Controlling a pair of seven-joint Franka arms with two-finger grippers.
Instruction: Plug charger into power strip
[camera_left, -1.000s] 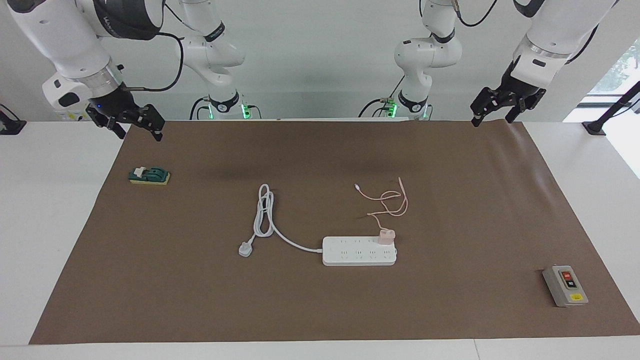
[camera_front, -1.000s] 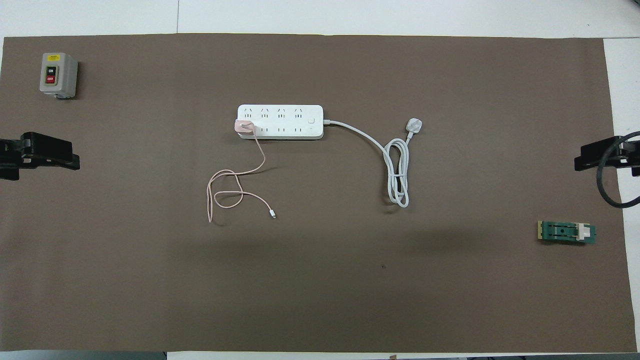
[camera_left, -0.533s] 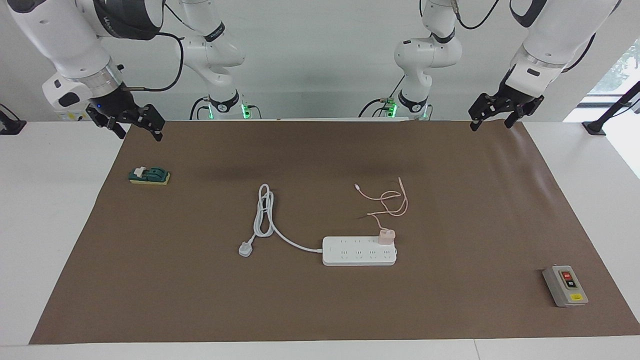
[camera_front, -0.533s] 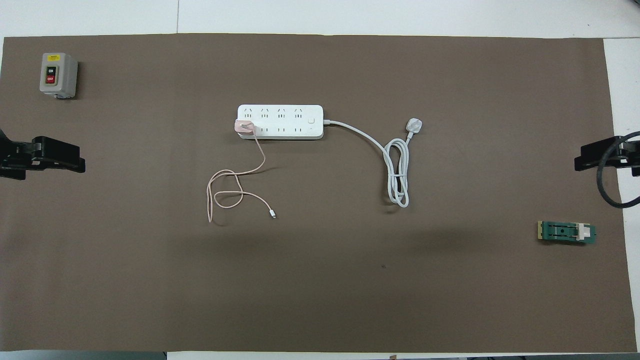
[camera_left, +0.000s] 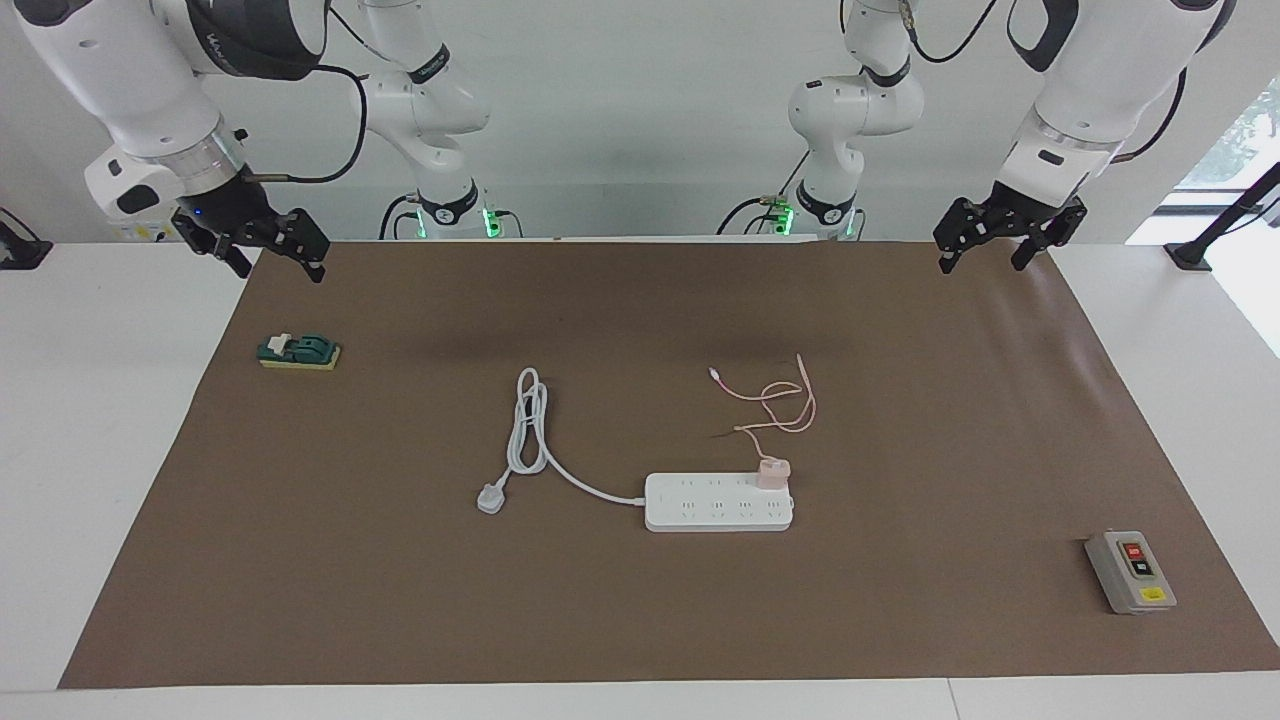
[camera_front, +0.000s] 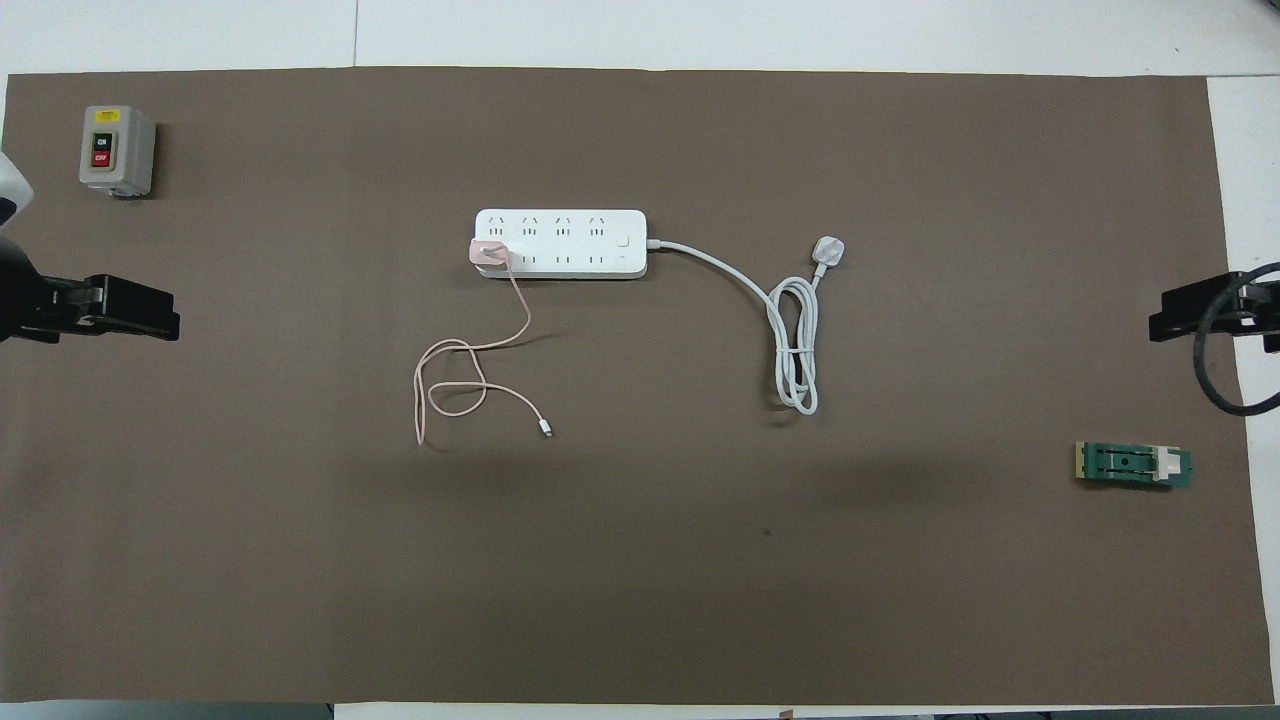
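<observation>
The white power strip (camera_left: 715, 505) (camera_front: 570, 245) lies flat near the middle of the brown mat. The pale pink charger (camera_left: 772, 472) (camera_front: 489, 253) sits upright on the strip's end socket toward the left arm's end, in the row nearer to the robots. Its thin pink cable (camera_left: 780, 400) (camera_front: 460, 380) loops loosely on the mat nearer to the robots. My left gripper (camera_left: 985, 250) (camera_front: 130, 312) hangs open and empty over the mat's edge at the left arm's end. My right gripper (camera_left: 268, 255) (camera_front: 1195, 310) waits open and empty over the mat's edge at the right arm's end.
The strip's thick white cord ends in a three-pin plug (camera_left: 490, 497) (camera_front: 829, 249) lying toward the right arm's end. A grey button box (camera_left: 1130, 572) (camera_front: 115, 150) stands at the mat's corner farthest from the robots. A green block (camera_left: 298, 351) (camera_front: 1133, 465) lies under the right gripper's side.
The left gripper has drifted a little inward over the mat and its wrist has turned slightly. The right arm, charger and strip have not moved.
</observation>
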